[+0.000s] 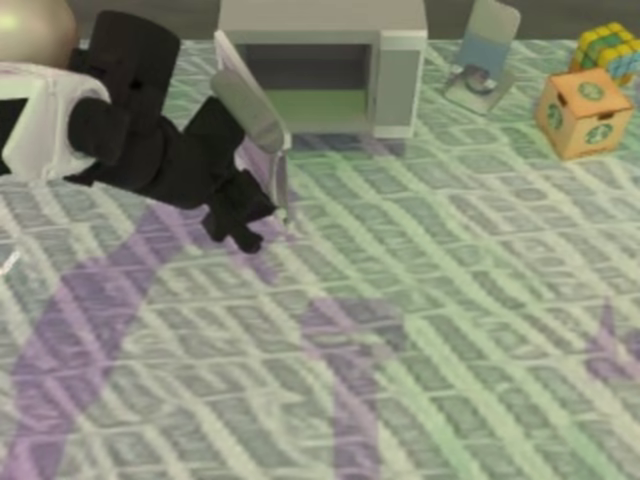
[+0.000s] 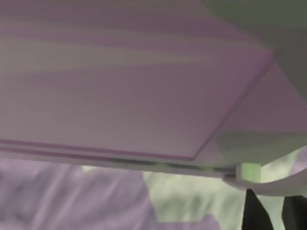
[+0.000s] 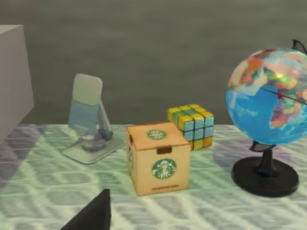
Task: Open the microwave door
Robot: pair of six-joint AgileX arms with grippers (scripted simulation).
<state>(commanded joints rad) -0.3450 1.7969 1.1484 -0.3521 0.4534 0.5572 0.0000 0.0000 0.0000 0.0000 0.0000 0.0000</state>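
Observation:
The light grey microwave (image 1: 395,80) stands at the table's back middle with its cavity showing. The microwave door (image 1: 250,110) is swung well out toward the front on its left hinge. My left gripper (image 1: 262,216) is at the door's free edge, down by the table. In the left wrist view the door (image 2: 120,86) fills the frame. The curved handle (image 2: 268,186) crosses just beyond my left gripper (image 2: 276,212), and the two dark fingertips (image 2: 256,213) sit on the near side of it, a little apart. Only a dark part of my right gripper (image 3: 91,215) shows.
To the right of the microwave stand a phone holder (image 1: 482,55), an orange box (image 1: 583,112) and a colour cube (image 1: 608,50). A globe (image 3: 271,96) on a black base is farther right. The microwave's side (image 3: 12,81) edges the right wrist view.

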